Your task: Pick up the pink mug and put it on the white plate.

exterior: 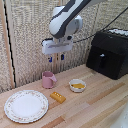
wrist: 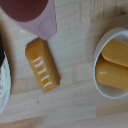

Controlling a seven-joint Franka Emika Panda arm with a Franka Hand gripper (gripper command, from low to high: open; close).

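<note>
The pink mug (exterior: 48,79) stands upright on the wooden table, its handle toward the exterior view's right. In the wrist view only part of it (wrist: 36,17) shows at the picture's edge. The white platter (exterior: 26,105) with a floral rim lies in front of the mug, toward the exterior view's left; a sliver of its rim (wrist: 3,82) shows in the wrist view. My gripper (exterior: 56,58) hangs in the air above the mug and a little to its right, fingers (exterior: 50,59) pointing down and apart, holding nothing.
A small white bowl (exterior: 77,85) with yellow pieces (wrist: 112,62) stands right of the mug. A yellow bar-shaped item (exterior: 58,97) (wrist: 42,66) lies between platter and bowl. A black appliance (exterior: 110,52) stands at the back right. A woven screen stands behind the table.
</note>
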